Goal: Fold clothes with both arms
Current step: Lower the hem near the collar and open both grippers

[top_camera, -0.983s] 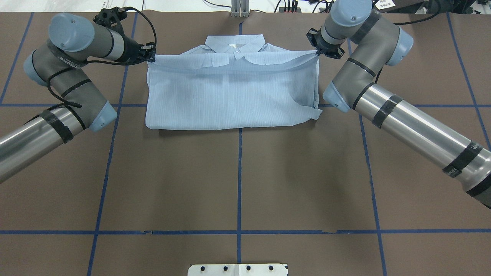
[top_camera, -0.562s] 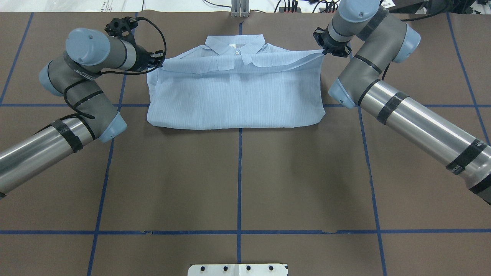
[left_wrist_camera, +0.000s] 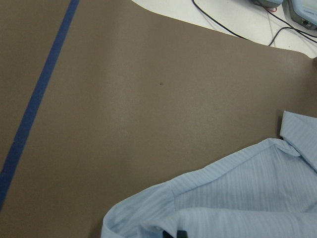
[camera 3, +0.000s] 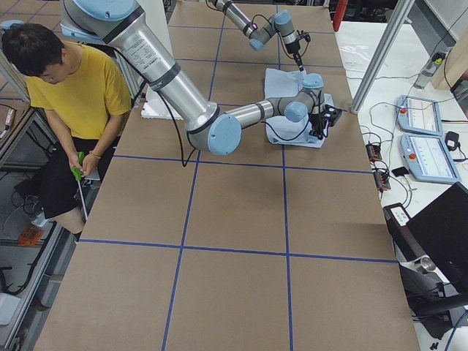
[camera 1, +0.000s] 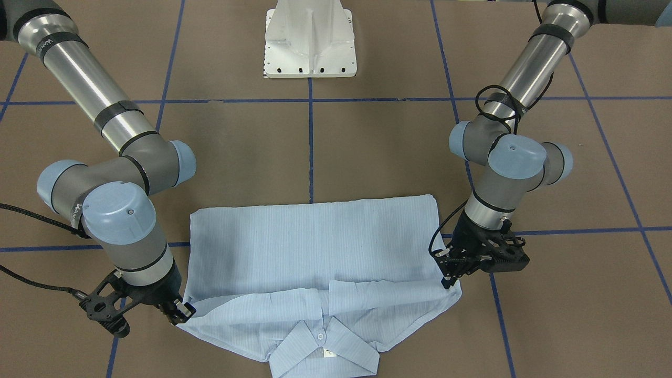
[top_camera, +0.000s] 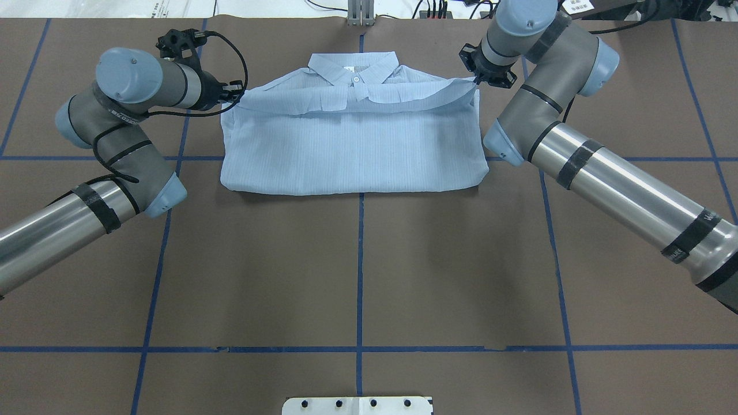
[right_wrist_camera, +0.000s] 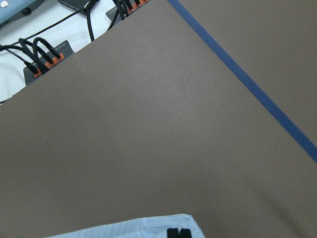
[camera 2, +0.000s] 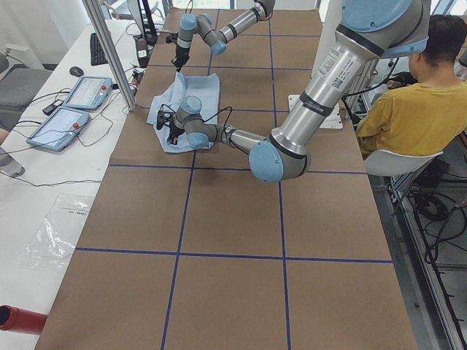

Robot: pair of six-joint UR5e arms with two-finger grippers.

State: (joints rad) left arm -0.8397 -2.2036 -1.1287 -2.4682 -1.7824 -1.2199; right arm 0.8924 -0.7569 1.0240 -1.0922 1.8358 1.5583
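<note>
shirt (top_camera: 351, 144) lies folded on the table (top_camera: 357, 276), midway along its far edge, collar toward that edge. left fingers (camera 1: 447, 281) pinched closed on one turned-over corner. right fingers (camera 1: 180, 313) pinched closed on the opposite corner.

A wide brown matte desk (top_camera: 259, 271) fills the middle of the room, marked into large squares by dark blue tape lines (top_camera: 360, 271). Along one long edge runs a white side bench (camera 2: 44, 168). It carries two grey-framed touch panels (camera 2: 89, 91) with cables, a black keyboard (camera 2: 97, 49), a dark mouse (camera 2: 76, 71) and a crumpled clear plastic bag (camera 2: 55, 233). A slanted silver aluminium post (camera 2: 109, 51) stands at that edge. On the opposite side a person in a yellow T-shirt (camera 2: 398, 102) sits on a white chair (camera 2: 398, 162) above a grey floor (camera 2: 449, 306). The light is even and soft.
</note>
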